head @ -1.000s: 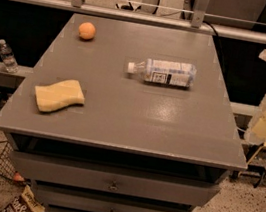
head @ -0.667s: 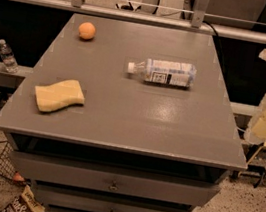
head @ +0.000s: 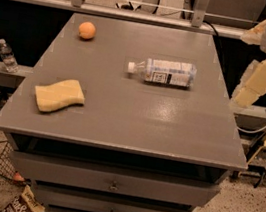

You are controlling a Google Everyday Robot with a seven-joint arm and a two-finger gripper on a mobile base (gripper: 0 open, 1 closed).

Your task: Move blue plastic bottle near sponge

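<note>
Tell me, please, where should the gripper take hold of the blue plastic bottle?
Grip the blue plastic bottle across its labelled middle, from above: it lies on its side, cap pointing left. The gripper hangs beyond the right edge of the table.

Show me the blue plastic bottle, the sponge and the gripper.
blue plastic bottle (head: 169, 72): camera view, on its label.
sponge (head: 59, 95): camera view, on its top face.
gripper (head: 251, 90): camera view, on its pale body, right of the table (head: 169, 129).

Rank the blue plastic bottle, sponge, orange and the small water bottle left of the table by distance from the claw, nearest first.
The claw hangs off the table at its right edge.
1. blue plastic bottle, centre-right, lying down.
2. orange, back left, and sponge, front left: too close to call.
3. small water bottle, beyond the left edge.
</note>
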